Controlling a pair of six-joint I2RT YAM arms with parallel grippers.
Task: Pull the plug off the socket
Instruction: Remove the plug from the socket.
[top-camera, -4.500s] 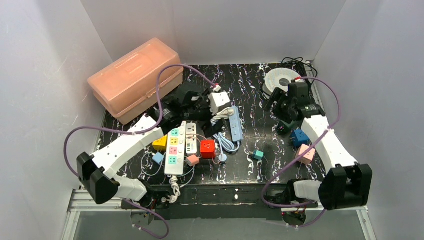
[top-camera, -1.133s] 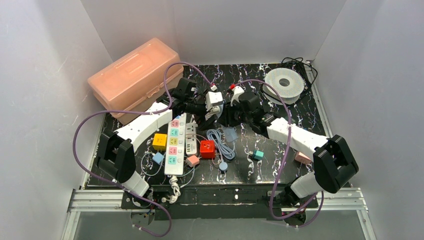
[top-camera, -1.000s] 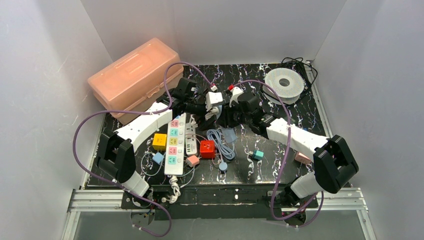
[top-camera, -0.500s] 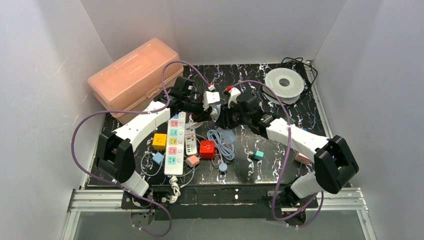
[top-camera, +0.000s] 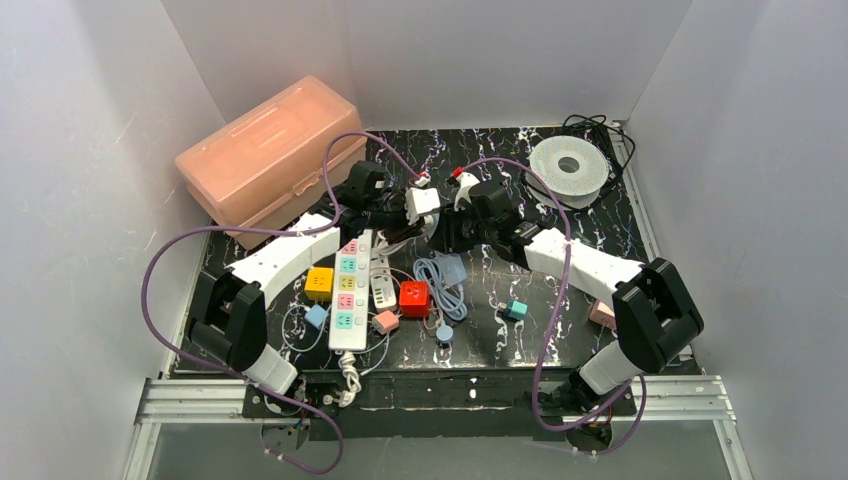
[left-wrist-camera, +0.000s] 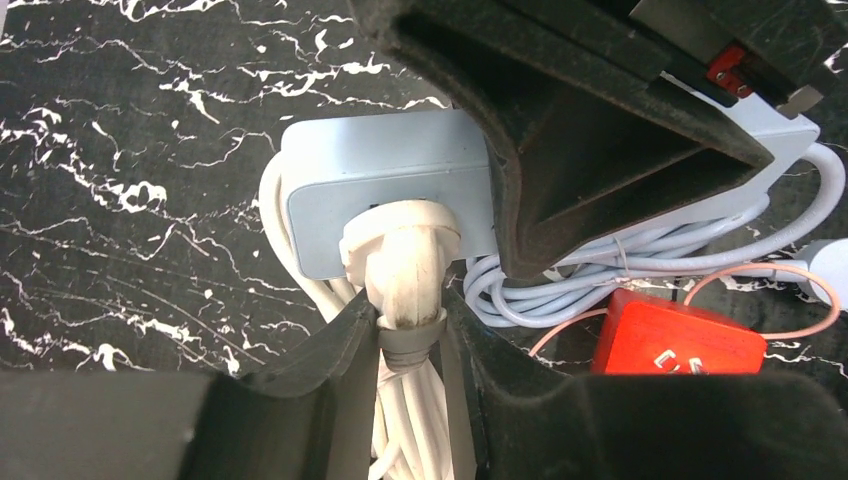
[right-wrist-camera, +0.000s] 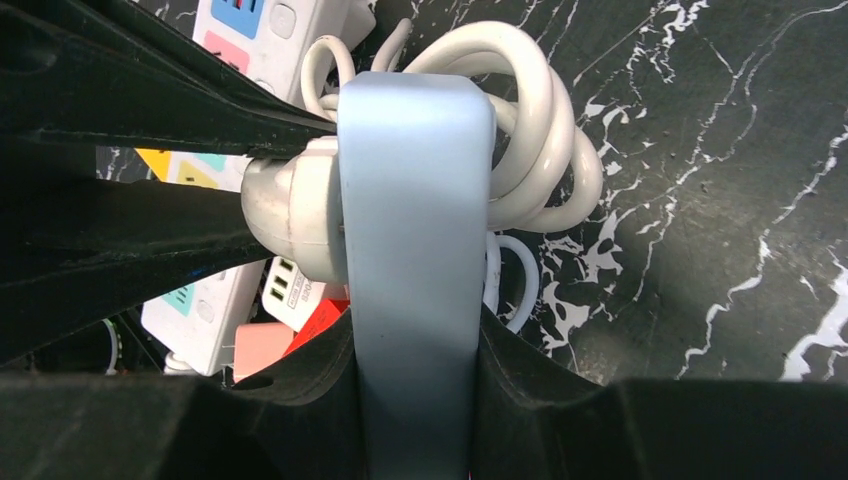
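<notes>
Overhead camera looks down; both close wrist cameras share the socket (left-wrist-camera: 390, 160).

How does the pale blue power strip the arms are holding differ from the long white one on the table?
The blue power strip is plain pale blue; the long white strip has coloured socket panels. The blue one is clamped in the right gripper; the white one lies flat on the table, ungripped. The blue one carries a white plug, pinched by the left gripper.

Even, diffuse white light fills the overhead view; shadows on the black marbled tabletop (top-camera: 480, 345) are faint. In the wrist views the left tool (left-wrist-camera: 410, 310) and right tool (right-wrist-camera: 415, 340) loom dark, soft-edged, underexposed.
</notes>
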